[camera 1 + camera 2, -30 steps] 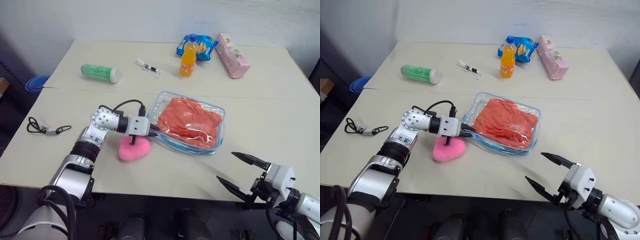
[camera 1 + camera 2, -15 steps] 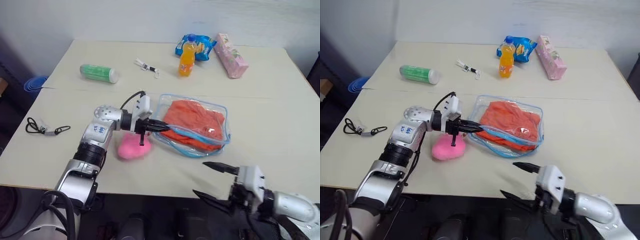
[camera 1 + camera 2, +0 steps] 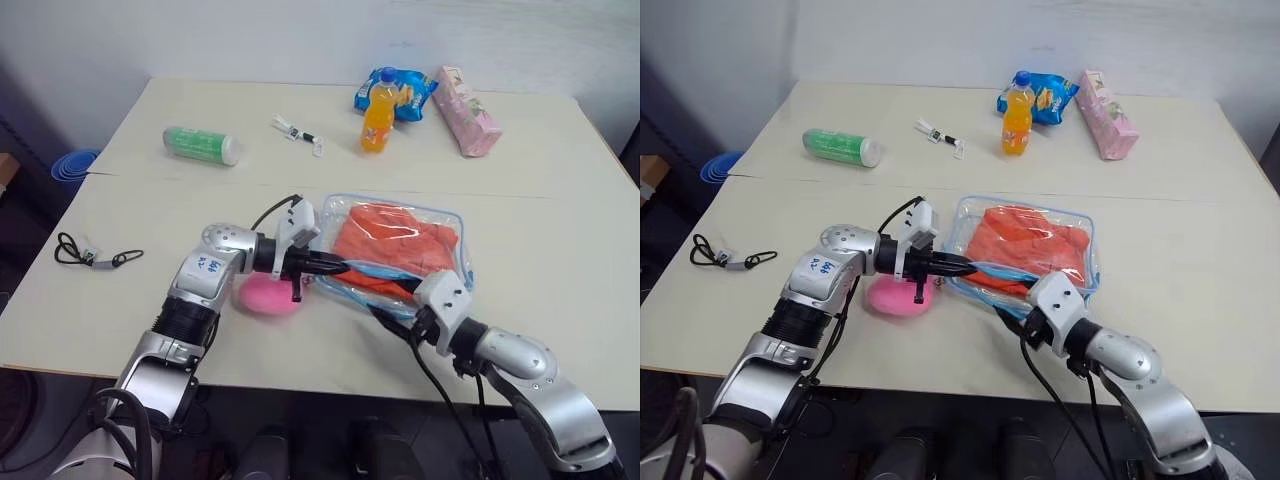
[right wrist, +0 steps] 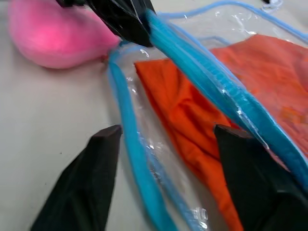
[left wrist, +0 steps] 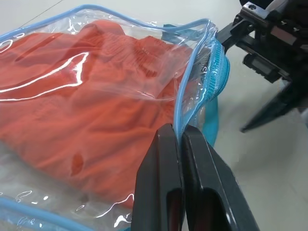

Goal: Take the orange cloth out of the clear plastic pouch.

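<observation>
Left wrist view: left end effector (image 5: 182, 139) pinches the pouch (image 5: 195, 72) rim, lifted. Right end effector (image 4: 166, 139), fingers spread, straddles the mouth by the cloth (image 4: 192, 120); plush (image 3: 268, 297) beside.

Left claw (image 5: 182, 139) pinched closed, right claw (image 4: 166, 139) spread apart

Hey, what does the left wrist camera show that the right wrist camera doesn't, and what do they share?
Left wrist only: the right gripper beside the opening.
Right wrist only: the pink plush toy and the right gripper's own open fingers either side of the pouch's lower blue edge.
Both: the left gripper shut on the pouch's upper blue edge, lifting it, the orange cloth inside the pouch, and the blue zipper edging.
</observation>
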Tool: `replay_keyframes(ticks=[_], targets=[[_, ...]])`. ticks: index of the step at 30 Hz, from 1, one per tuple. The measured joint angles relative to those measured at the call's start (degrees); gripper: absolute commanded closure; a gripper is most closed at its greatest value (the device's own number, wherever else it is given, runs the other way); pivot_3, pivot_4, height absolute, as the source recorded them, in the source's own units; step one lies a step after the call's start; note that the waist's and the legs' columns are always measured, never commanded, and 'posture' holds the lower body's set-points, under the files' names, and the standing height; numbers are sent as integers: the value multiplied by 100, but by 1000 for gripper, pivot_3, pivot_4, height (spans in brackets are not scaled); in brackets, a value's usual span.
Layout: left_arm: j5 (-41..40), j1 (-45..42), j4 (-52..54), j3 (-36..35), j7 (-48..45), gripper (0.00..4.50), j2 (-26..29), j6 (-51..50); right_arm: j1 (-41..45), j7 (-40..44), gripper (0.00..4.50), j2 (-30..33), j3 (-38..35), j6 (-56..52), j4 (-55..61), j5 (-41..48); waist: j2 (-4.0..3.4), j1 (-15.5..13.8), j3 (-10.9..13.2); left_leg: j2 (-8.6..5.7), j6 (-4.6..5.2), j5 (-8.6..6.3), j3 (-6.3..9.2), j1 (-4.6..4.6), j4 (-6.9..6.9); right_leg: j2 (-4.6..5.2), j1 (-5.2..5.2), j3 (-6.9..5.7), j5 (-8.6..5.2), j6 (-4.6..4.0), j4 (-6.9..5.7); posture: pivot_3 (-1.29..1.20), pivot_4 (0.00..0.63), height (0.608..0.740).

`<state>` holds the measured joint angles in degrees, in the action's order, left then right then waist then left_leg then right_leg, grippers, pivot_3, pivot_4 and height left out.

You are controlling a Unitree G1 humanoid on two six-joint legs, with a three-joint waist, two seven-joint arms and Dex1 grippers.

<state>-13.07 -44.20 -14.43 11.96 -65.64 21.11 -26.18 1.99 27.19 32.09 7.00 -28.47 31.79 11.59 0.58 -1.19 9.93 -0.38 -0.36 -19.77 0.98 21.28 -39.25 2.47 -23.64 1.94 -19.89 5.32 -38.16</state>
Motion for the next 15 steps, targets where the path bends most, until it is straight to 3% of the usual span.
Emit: replay_keyframes(ticks=[15], targets=[[-45,90,216,-5,138,4500,-38,-269,923,-54,1637,220,1166,854,-975,-2280,0,44,0,-1,-3,2,-2,0,0,-1,-4,0,0,0,-6,0,150,740]])
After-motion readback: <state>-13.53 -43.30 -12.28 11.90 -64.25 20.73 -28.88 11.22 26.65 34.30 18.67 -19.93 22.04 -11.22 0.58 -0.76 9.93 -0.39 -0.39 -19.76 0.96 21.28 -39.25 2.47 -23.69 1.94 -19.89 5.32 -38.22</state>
